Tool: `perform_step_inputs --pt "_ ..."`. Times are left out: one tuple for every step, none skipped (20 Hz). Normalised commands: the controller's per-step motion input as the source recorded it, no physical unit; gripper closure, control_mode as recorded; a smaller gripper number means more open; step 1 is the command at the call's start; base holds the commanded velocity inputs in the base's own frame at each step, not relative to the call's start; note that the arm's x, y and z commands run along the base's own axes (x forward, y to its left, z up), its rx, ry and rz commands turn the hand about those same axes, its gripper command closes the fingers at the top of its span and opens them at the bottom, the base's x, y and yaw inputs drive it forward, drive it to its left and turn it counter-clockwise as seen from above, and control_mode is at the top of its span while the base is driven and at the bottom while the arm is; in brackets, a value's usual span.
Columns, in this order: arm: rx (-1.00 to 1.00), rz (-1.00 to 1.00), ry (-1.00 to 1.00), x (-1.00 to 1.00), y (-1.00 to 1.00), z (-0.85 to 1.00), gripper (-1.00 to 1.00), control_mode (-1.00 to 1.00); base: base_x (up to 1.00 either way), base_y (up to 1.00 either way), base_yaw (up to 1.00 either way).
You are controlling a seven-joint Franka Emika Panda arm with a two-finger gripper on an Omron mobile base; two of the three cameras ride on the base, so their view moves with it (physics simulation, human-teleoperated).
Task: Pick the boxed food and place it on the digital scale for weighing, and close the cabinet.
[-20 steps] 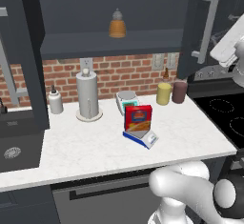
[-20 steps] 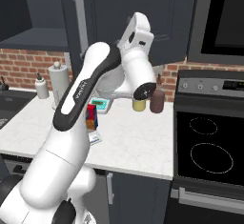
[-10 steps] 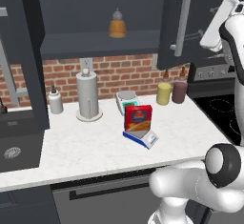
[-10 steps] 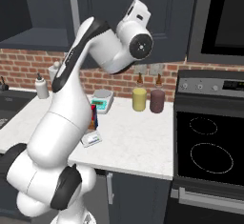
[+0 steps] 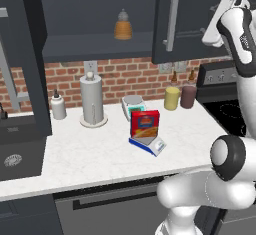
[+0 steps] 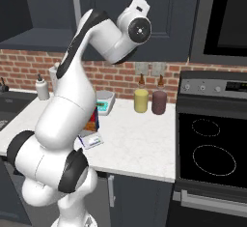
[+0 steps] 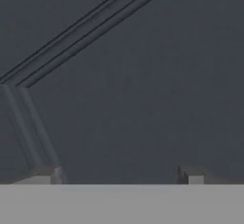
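Your boxed food (image 5: 145, 124) already stands upright on the digital scale (image 5: 148, 144), near the front middle of the counter (image 5: 75, 159), so the weighing half looks done; in the right base view the box (image 6: 91, 123) and scale (image 6: 91, 141) peek out from behind the arm. What has changed over the last second is the cabinet (image 5: 200, 14): its right-hand door, with the long silver handle (image 5: 173, 16), has swung from standing out toward you to lying nearly flat across the upper right of the opening, and the arm has lifted up with it. The gripper (image 7: 121, 178) is spread wide and holds nothing; in the hand view its tips sit very close to a dark panelled door face, though whether they touch it you cannot tell from here.

That means the closing is under way, not finished; the shelf with the amber bottle (image 5: 122, 25) is exposed, and the left door (image 5: 25, 54) hangs wide open at the far left. Further out, the paper towel roll (image 5: 92, 100), the white scale (image 5: 133, 105) and the two jars (image 5: 180, 97) by the brick wall are well apart from the box; I'd judge the right door needs a last push home, then the left door is yours to deal with.
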Motion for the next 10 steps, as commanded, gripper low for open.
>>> perform_step_inputs --pt "0.0 0.0 0.02 0.77 0.1 -0.38 -1.0 -1.0 0.0 0.0 0.0" --pt "0.0 0.0 0.03 0.78 0.14 -0.37 -1.0 -1.0 0.0 0.0 0.0" --pt "0.0 0.0 0.03 0.76 0.16 -0.34 -1.0 -1.0 0.0 0.0 0.0" --pt "0.0 0.0 0.02 0.75 0.16 -0.34 -1.0 -1.0 0.0 0.0 0.0" --pt "0.0 0.0 0.02 0.79 0.15 -0.37 -1.0 -1.0 0.0 0.0 0.0" --pt "0.0 0.0 0.02 0.79 0.11 -0.38 -1.0 -1.0 0.0 0.0 0.0" --pt "0.0 0.0 0.0 0.79 0.07 -0.37 -1.0 -1.0 0.0 0.0 0.0" --pt "0.0 0.0 0.0 0.75 0.0 -0.36 -1.0 -1.0 0.0 0.0 0.0" --pt "0.0 0.0 0.0 0.75 0.0 -0.36 -1.0 -1.0 0.0 0.0 0.0" --pt "0.0 0.0 0.0 0.67 0.0 -0.31 -1.0 -1.0 0.0 0.0 0.0"
